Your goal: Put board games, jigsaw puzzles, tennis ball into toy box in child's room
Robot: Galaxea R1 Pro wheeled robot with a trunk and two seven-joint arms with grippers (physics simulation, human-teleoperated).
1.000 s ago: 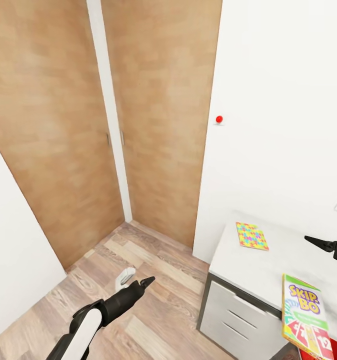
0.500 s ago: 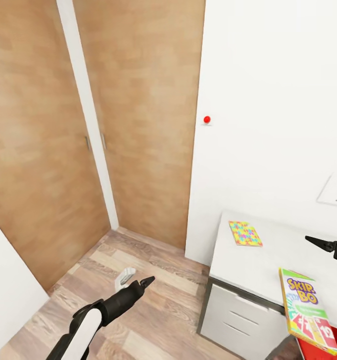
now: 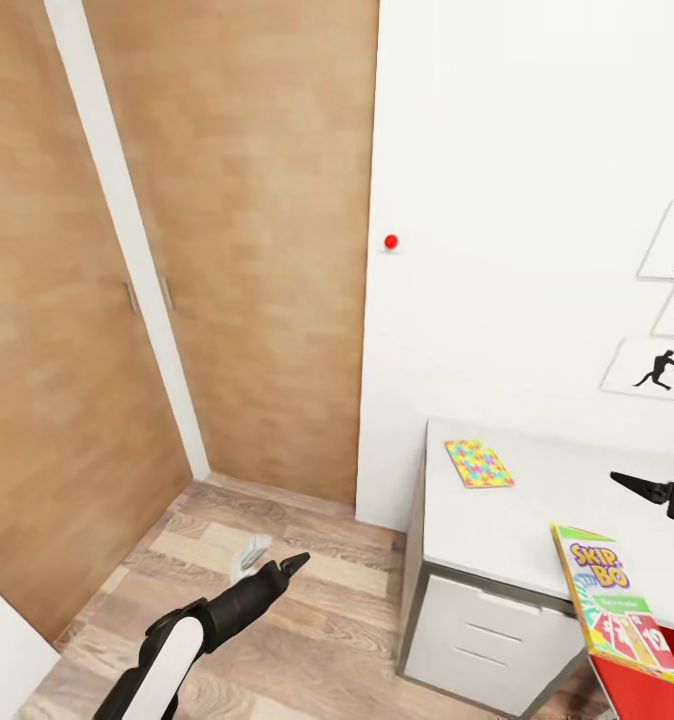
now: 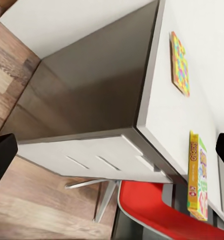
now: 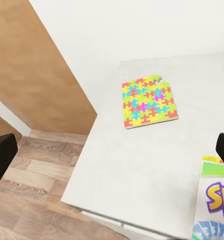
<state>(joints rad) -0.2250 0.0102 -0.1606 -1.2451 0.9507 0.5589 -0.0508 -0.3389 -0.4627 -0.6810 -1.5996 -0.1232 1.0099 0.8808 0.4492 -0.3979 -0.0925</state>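
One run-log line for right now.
phase: approaching table | jigsaw puzzle, board game on top | left gripper, right gripper empty

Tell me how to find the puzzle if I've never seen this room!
Look for the grey desk against the white wall. Near its back corner, close to the wooden doors, lies the puzzle, a thin flat square. It is covered in tiny yellow, pink, green and blue interlocking pieces, unlike the thicker game box nearer the front edge, which says Skip-Bo.

Likely a child's bedroom, wood-plank floor, white desk, jigsaw puzzle, sports silhouettes
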